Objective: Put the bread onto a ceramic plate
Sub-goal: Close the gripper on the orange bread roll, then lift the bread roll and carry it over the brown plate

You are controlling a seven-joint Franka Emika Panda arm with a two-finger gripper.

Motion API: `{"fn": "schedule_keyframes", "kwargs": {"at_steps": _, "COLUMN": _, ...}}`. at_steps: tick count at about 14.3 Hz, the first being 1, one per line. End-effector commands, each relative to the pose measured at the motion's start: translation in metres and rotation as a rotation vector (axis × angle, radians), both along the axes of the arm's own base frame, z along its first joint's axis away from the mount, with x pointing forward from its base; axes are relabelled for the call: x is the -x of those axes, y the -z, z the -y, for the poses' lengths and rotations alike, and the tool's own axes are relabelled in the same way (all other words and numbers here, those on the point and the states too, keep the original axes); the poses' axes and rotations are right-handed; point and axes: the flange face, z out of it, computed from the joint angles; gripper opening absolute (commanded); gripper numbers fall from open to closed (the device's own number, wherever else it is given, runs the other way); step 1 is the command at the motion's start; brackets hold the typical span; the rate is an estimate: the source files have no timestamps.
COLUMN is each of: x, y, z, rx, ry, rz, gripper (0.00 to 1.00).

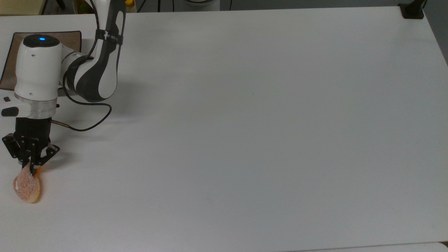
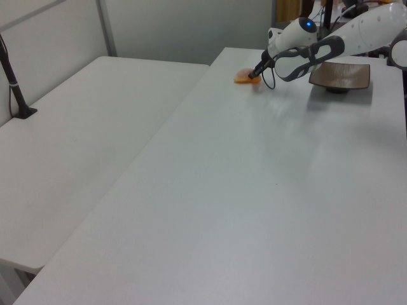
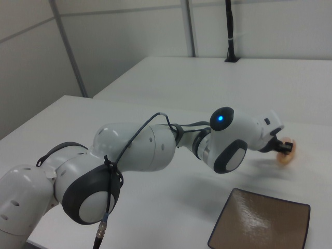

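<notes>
**Pincer pinches the bread at the tabletop's corner**

I see the pincer [image 1: 30, 167] closed on the near end of the bread [image 1: 26, 188]. Its two black fingers are closed on either side of the bun's top tip. In the top view the bread sits at the far lower left of the white tabletop [image 1: 245, 122], right by the edge. The bun looks like a drop there: thin where the pincer nips it, fat and round at the other end. Its long side runs up and down in the top view, and the fat end points down, away from the arm [image 1: 94, 52]. The sugary pink side faces up, with a thin white streak along the top view's left edge and a bit of orange peeking out by the fingers.

In the left view the bread [image 2: 244, 77] shows as a small orange patch at the pincer's tip [image 2: 256, 75]. In the right view I see the bread [image 3: 286, 154] past the pincer [image 3: 280, 148].

The plate [image 1: 8, 66] is well apart from the bread, at the top view's upper left, partly hidden by the arm. In the right view the brown plate [image 3: 262, 225] lies flat with nothing on it.
</notes>
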Motion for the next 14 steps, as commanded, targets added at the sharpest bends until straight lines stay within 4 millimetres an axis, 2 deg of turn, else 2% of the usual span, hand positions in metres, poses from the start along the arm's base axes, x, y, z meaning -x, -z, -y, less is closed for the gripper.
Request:
{"fn": "schedule_keyframes", "kwargs": {"at_steps": 1, "x": 0.016, "y": -0.045, "z": -0.001, "rx": 0.004, "ry": 0.000, "rz": 0.022, "gripper": 0.02}}
{"fn": "schedule_keyframes", "kwargs": {"at_steps": 3, "x": 0.021, "y": -0.072, "z": -0.008, "rx": 0.005, "ry": -0.003, "rz": 0.036, "gripper": 0.02}}
{"fn": "schedule_keyframes", "kwargs": {"at_steps": 8, "x": 0.054, "y": -0.130, "z": -0.022, "rx": -0.009, "ry": -0.007, "rz": 0.014, "gripper": 0.02}}
{"fn": "schedule_keyframes", "kwargs": {"at_steps": 9, "x": 0.063, "y": -0.156, "z": -0.026, "rx": -0.028, "ry": -0.014, "rz": -0.027, "gripper": 0.02}}
{"fn": "schedule_keyframes", "kwargs": {"at_steps": 11, "x": 0.075, "y": -0.189, "z": -0.031, "rx": -0.055, "ry": -0.023, "rz": -0.084, "gripper": 0.02}}
{"fn": "schedule_keyframes", "kwargs": {"at_steps": 12, "x": 0.084, "y": -0.205, "z": -0.036, "rx": -0.068, "ry": -0.027, "rz": -0.114, "gripper": 0.02}}
{"fn": "schedule_keyframes", "kwargs": {"at_steps": 13, "x": 0.094, "y": -0.214, "z": -0.036, "rx": -0.076, "ry": -0.024, "rz": -0.133, "gripper": 0.02}}
{"fn": "schedule_keyframes", "kwargs": {"at_steps": 14, "x": 0.113, "y": -0.228, "z": -0.039, "rx": -0.083, "ry": -0.024, "rz": -0.160, "gripper": 0.02}}
